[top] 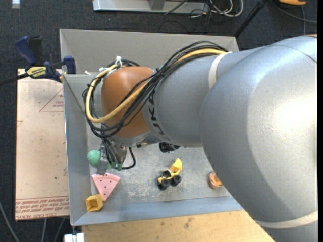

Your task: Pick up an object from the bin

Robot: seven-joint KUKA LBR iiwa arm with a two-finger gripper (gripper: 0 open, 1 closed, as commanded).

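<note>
Nearest the front wall of the bin, a small orange block lay in the left corner, with a pink dotted wedge just behind it. To the right lay a yellow-and-black toy vehicle and a peach round piece, well apart. Farther back, the tool stood low, just beside a green rounded object near the left wall. Whether the tool was wide or narrow could not be determined.

floor: dark carpet | top edge: grey stand base | beside it: black cables
</note>
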